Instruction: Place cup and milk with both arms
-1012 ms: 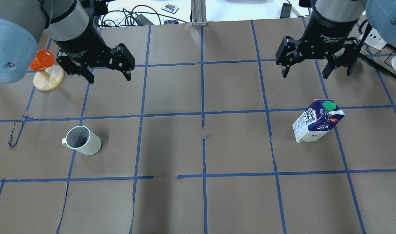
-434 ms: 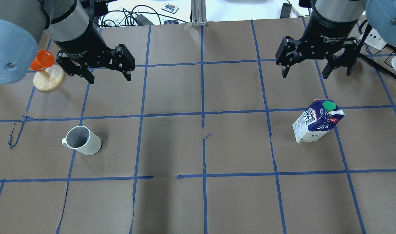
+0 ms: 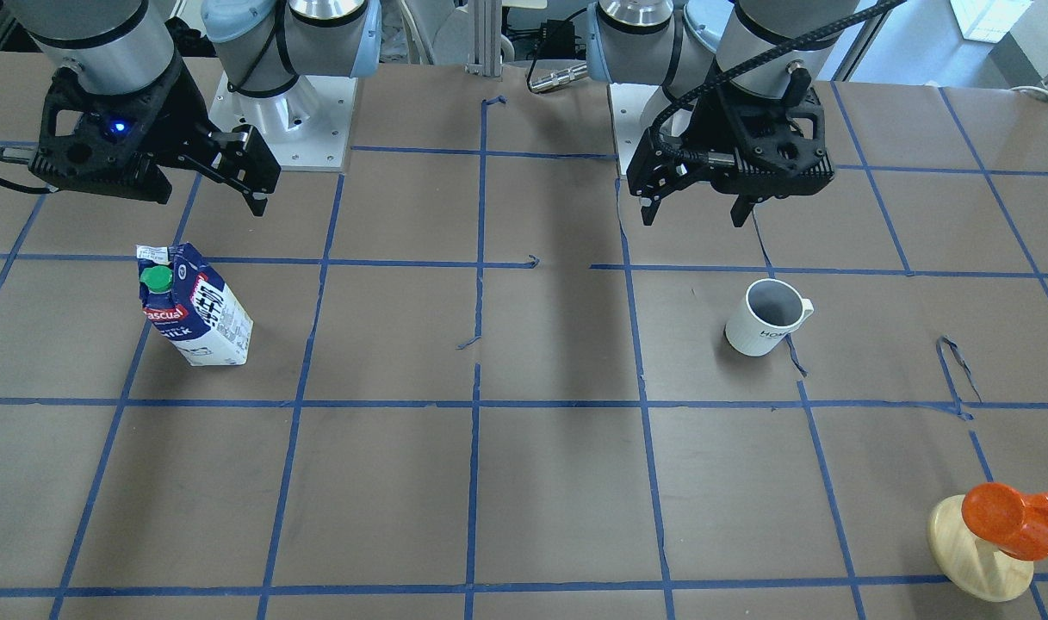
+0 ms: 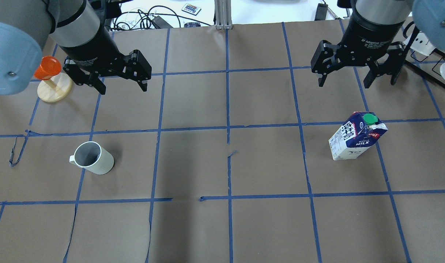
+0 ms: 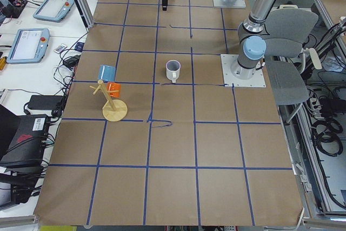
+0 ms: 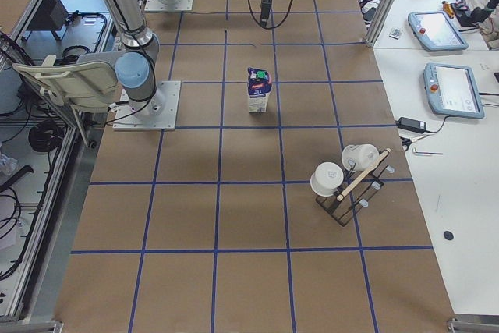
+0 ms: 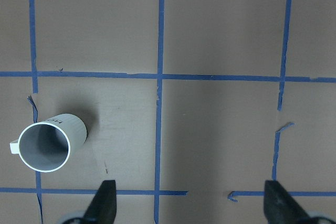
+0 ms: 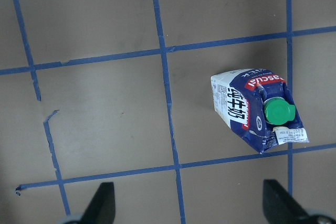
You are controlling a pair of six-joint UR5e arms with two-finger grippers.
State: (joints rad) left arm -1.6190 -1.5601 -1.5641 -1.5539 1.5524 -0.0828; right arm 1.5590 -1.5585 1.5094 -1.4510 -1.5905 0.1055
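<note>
**One cup, one milk, two empty pincers**

Two arms reach over the counter (image 4: 266, 164): the left arm (image 4: 79, 29) and the right arm (image 4: 376, 18). Each ends in one pincer with two fingers. The left pincer (image 4: 123, 88) hangs in the air above the counter, spread wide with nothing in it. The right pincer (image 4: 344, 85) is likewise spread wide and grips nothing.

One cup (image 4: 91, 157) stands upright on the counter on the robot's left side. Its mouth faces up and its single handle points toward the robot's left. In the left wrist view it sits off to one side, outside the span between the two fingertips (image 7: 105, 205), and it overlaps a line of tape (image 4: 227, 109).

One milk (image 4: 357, 137) stands upright on the robot's right side, well apart from the cup. It has one green cap (image 4: 369, 118) on top. In the right wrist view it lies ahead of the pincer, only partly within the span of the two fingertips and nearer one of them. It touches neither.

The blue tape divides the counter into squares.

One wooden stand (image 5: 114, 111) at the counter's left end carries two things: one orange vessel (image 5: 113, 87) and one blue vessel (image 5: 106, 72). One black rack (image 6: 343, 196) at the right end holds two white vessels (image 6: 326, 178).
</note>
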